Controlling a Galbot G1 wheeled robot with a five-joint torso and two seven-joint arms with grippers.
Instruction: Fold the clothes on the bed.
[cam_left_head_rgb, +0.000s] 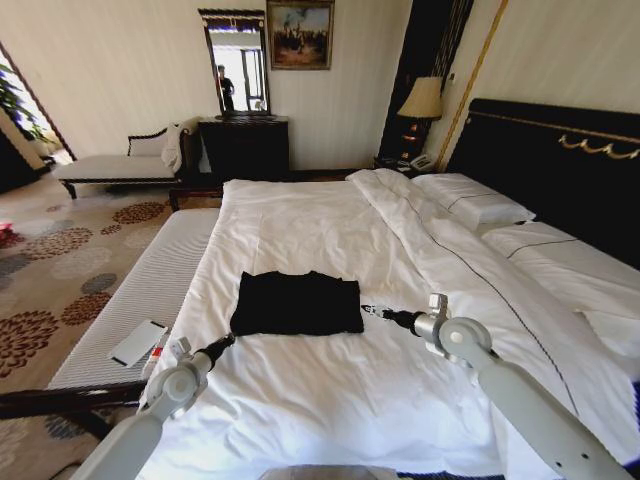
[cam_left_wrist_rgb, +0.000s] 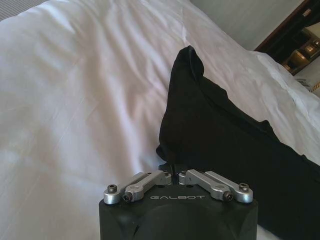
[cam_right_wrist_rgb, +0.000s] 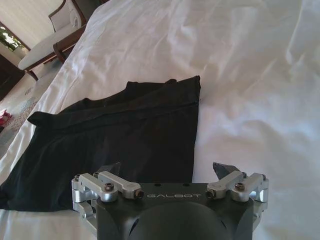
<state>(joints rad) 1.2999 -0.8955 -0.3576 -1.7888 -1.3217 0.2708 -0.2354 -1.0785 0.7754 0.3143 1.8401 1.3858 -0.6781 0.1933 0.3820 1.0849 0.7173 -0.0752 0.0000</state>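
Left gripper (cam_left_head_rgb: 228, 341) fingers (cam_left_wrist_rgb: 167, 169) pinched together, right gripper (cam_left_head_rgb: 368, 311) spread.

The T-shirt (cam_left_head_rgb: 297, 303) is laid folded on the bed (cam_left_head_rgb: 330, 400), near the middle. The left tool (cam_left_head_rgb: 229, 342) is placed at its near left corner, touching the cloth; the right tool (cam_left_head_rgb: 366, 311) is set just beside its right edge. The pillows (cam_left_head_rgb: 478, 205) are side by side at the bed's right, against the headboard (cam_left_head_rgb: 560, 160). A bench (cam_left_head_rgb: 150, 290) is set along the bed's left side.
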